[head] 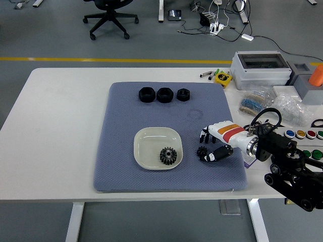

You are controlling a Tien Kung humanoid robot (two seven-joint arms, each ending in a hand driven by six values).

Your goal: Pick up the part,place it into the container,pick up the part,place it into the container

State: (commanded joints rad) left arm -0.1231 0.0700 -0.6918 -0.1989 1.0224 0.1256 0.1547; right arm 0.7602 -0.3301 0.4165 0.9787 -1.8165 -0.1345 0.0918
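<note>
Table (60, 116) on the left side lies bare white, and no left arm shows from where I stand. Further in lies the blue mat (126, 171), which seems there to keep parts from rolling or skidding. Along its far edge three black nuts (163, 94) sit in a neat row, close together and well apart from the work below them. Nearer me the pale dish (151, 141) sits on the mat, and one gear (170, 156) lies inside it toward its right near corner, so I judge the first part delivered. Just right of the dish, on the mat, rests a second small dark gear (202, 150), apart from the dish's rim. The right hand (218, 142) hangs low over that spot, white back with an orange band turned up, thumb (218, 154) under and the dark fingers (204, 134) loosely spread above; they hold nothing, though the thumb looks to be touching or nearly touching the gear. Its low, sideways pose suits pinching a flat part off the mat. Beyond it, the table's right end is crowded with a grey box (262, 68), bags and buttons.
</note>
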